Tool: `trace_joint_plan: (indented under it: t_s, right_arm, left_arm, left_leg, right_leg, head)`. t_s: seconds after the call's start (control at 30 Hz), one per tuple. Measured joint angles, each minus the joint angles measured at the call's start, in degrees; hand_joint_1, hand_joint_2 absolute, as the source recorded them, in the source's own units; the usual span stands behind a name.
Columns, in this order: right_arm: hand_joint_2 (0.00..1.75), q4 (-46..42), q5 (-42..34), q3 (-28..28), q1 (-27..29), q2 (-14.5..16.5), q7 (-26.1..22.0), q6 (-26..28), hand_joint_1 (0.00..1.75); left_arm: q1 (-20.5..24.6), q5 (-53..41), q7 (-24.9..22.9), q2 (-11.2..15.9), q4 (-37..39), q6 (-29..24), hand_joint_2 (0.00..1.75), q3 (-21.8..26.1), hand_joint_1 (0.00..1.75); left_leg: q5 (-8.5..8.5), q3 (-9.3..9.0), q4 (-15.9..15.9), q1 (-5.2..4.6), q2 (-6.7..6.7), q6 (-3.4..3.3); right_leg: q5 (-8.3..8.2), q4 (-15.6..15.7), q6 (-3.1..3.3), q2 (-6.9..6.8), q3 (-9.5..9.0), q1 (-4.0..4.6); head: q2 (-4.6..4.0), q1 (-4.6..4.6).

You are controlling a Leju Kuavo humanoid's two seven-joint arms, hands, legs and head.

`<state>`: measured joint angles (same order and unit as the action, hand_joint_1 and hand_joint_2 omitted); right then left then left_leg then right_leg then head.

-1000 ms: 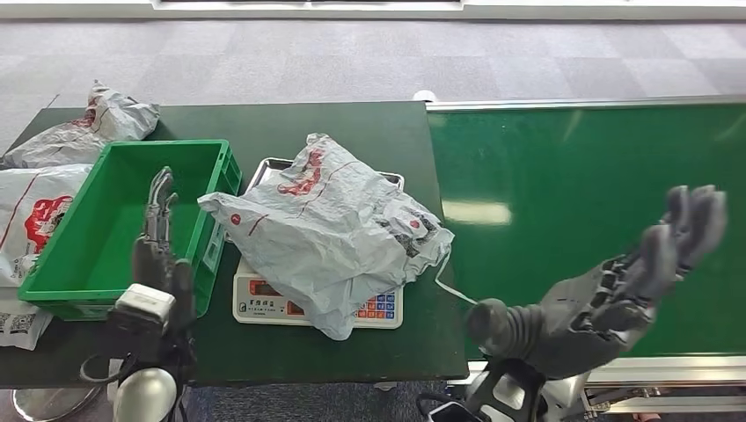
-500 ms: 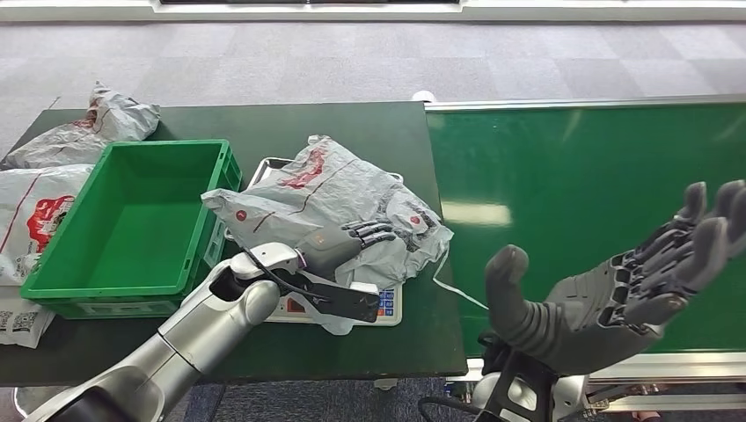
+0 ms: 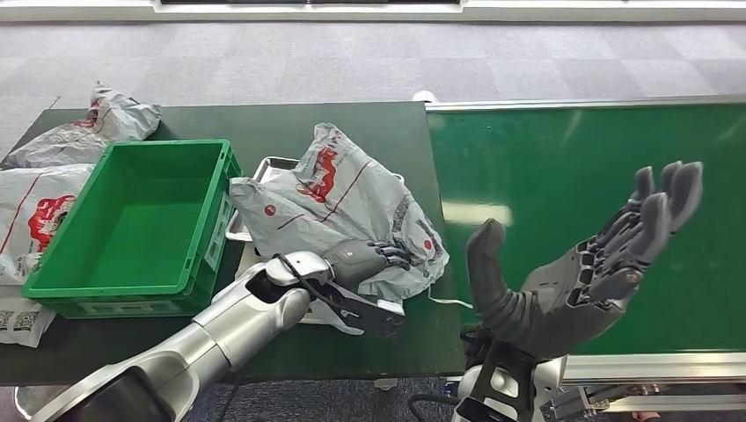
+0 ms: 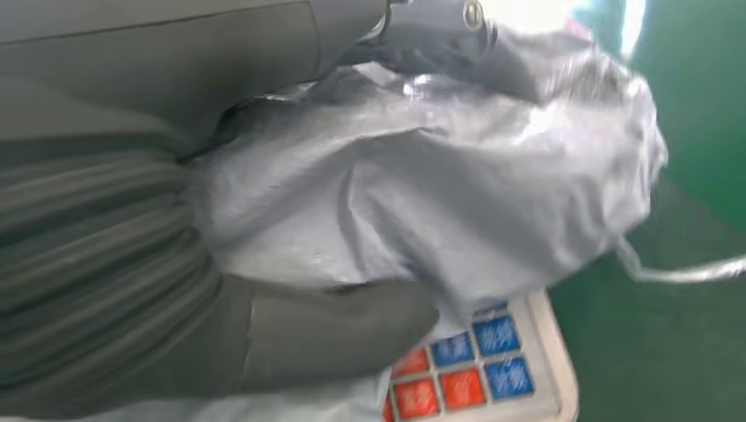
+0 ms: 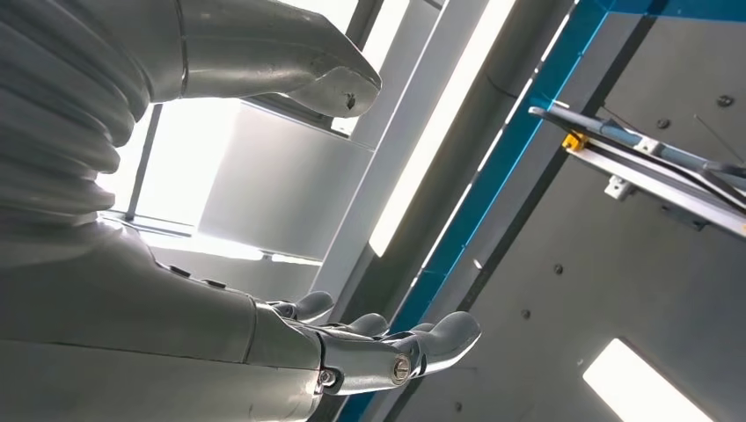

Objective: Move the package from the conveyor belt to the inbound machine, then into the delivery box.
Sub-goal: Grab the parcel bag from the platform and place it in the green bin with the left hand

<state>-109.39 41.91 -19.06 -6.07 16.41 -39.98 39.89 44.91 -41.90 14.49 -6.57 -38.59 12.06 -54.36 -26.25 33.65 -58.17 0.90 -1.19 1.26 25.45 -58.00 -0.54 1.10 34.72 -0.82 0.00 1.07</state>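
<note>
Head view | left hand [image 3: 365, 258] grips grey package [image 3: 343, 207] on scale | right hand [image 3: 581, 272] spread, empty

Parcel-sorting station: conveyor belt [image 3: 581, 202], weighing scale [image 4: 493, 369], green crate [image 3: 132, 224].

The head view looks down from above both hands; the left wrist view sits right behind the left hand [image 4: 149, 229], sharing the package [image 3: 339, 211] with it; the right wrist view faces the ceiling
</note>
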Motion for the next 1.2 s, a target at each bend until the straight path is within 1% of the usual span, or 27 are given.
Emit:
trace_joint_plan:
  t_s: [0.13,0.23,0.57,0.63,0.77,0.9,1.07,1.2]
  right_arm:
    - [1.75,0.0,-0.13,0.0,0.01,0.0,0.01,0.0,0.0]
    - [1.75,0.0,-0.24,0.0,0.02,-0.01,0.01,0.0,0.0]
    - [1.75,0.0,-0.63,0.0,0.05,-0.08,0.11,0.0,0.0]
    - [1.75,0.0,-0.55,0.0,0.07,-0.11,0.37,0.0,0.0]
    - [1.75,0.0,-0.05,0.0,0.45,-0.26,0.92,0.0,0.0]
    - [1.75,0.0,0.01,0.0,0.95,-0.33,0.75,0.0,0.0]
    - [1.75,0.0,-0.38,0.0,1.18,-0.5,0.09,0.0,0.0]
    - [1.75,0.0,-0.78,0.0,1.25,-0.74,0.03,0.0,0.0]
  left_arm:
    - [1.23,1.59,-0.22,-0.06,0.27,-1.05,1.75,0.0,1.75]
    - [1.65,2.15,-0.97,0.47,-0.61,-1.2,1.75,0.04,1.75]
    - [1.41,3.8,-2.99,5.07,-7.89,-0.93,1.75,1.36,1.75]
    - [1.18,4.13,-3.49,6.34,-9.91,-0.68,1.75,1.72,1.75]
    - [1.03,5.53,-4.58,10.13,-15.11,0.65,1.75,3.25,1.75]
    - [1.0,6.28,-4.75,13.64,-18.7,1.05,1.75,5.25,1.75]
    - [0.97,6.93,-5.07,17.22,-21.97,1.03,1.75,6.92,1.75]
    - [1.39,6.98,-5.76,20.05,-24.55,-0.18,1.75,9.09,1.75]
  left_leg:
    - [0.0,-0.03,0.0,0.01,0.01,0.01]
    - [0.01,-0.02,0.0,0.01,0.01,0.02]
    - [0.03,0.03,0.01,0.02,0.01,0.03]
    - [0.03,0.03,0.01,0.02,0.03,0.03]
    - [0.03,0.04,0.01,0.03,0.04,0.03]
    - [0.04,0.03,0.01,0.05,0.03,0.05]
    - [0.04,0.04,0.01,0.05,0.05,0.05]
    - [0.04,0.05,0.01,0.05,0.05,0.05]
  right_leg:
    - [0.0,0.0,0.0,0.01,0.0,0.01]
    - [0.0,-0.01,0.0,0.02,0.0,0.01]
    - [0.0,-0.02,0.0,0.02,0.03,0.02]
    - [0.0,-0.02,0.0,0.03,0.05,0.02]
    - [0.0,-0.02,0.01,0.03,0.07,0.03]
    - [0.02,-0.03,0.03,0.03,0.08,0.05]
    - [0.02,-0.05,0.04,0.04,0.09,0.04]
    - [0.02,-0.05,0.04,0.04,0.1,0.05]
  head:
    - [0.0,0.0]
    - [0.0,0.0]
    - [0.0,0.0]
    - [0.0,-0.01]
    - [0.0,0.01]
    - [0.0,0.01]
    - [0.0,0.0]
    - [0.0,0.0]
